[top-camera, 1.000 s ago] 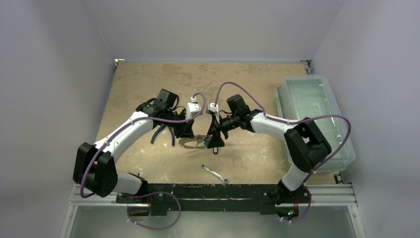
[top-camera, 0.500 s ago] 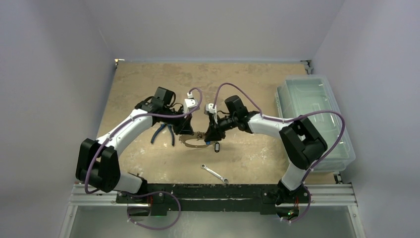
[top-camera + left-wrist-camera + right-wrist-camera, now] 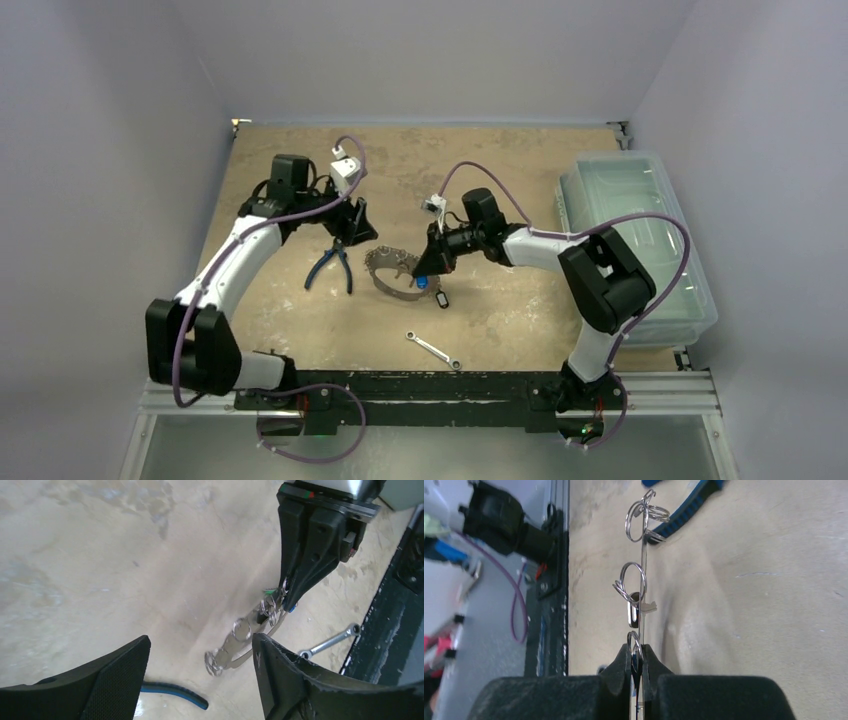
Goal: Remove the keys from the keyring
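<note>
I clamp the right gripper (image 3: 636,666) on the keyring (image 3: 643,555), held edge-up so the keys (image 3: 637,611) hang reachable. The left gripper (image 3: 200,642) draws back, spread wide and empty.

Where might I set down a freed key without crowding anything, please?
Bare table runs along the far wall beyond both arms, and between the wrench and the bin. The centre is crowded: pliers, keyring and right claw sit close together.

Top view high, facing down, wrist views close — all share the keyring (image 3: 643,555)
</note>
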You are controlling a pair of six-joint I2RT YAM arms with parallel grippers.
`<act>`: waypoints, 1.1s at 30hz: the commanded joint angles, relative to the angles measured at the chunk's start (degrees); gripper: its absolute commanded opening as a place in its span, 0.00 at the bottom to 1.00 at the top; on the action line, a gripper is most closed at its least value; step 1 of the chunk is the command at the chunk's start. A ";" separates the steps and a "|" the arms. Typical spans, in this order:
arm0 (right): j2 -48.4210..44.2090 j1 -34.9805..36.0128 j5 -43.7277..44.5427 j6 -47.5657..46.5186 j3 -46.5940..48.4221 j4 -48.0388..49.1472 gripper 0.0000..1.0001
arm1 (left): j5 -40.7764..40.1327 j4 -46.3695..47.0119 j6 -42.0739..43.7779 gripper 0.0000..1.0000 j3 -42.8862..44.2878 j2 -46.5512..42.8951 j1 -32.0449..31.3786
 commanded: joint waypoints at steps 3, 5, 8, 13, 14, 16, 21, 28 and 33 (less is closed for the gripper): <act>-3.32 -1.37 4.06 21.45 -1.57 18.33 0.00 | 0.97 2.80 -2.21 0.73 -1.66 -8.98 0.30; -3.75 -1.38 5.98 22.82 -0.86 19.18 0.00 | 1.38 2.47 -2.05 0.70 -2.90 -9.40 0.24; -4.52 -1.31 8.80 24.00 -0.03 18.76 0.00 | 2.18 3.15 -2.60 0.64 -3.64 -9.37 -0.08; -5.53 -1.23 9.36 26.14 -0.77 20.10 0.00 | 0.85 5.33 -3.96 0.59 -5.02 -8.49 -4.33; -5.57 -1.22 9.11 26.45 -0.93 20.24 0.00 | 0.13 6.19 -4.24 0.59 -5.48 -8.37 -5.61; -5.76 -1.04 8.57 27.15 -1.24 20.99 0.00 | -1.08 7.76 -4.72 0.58 -6.25 -8.06 -7.09; -6.28 -0.25 7.71 28.29 -1.35 21.75 0.00 | -2.47 10.34 -5.95 0.58 -5.98 -5.64 -8.33; -6.46 0.10 6.89 29.04 -1.56 22.65 0.00 | -5.09 13.26 -6.99 0.53 -5.82 -3.68 -8.64; -6.05 0.52 8.25 29.44 -2.07 23.33 0.00 | -4.48 14.91 -8.22 0.47 -6.21 -3.03 -9.76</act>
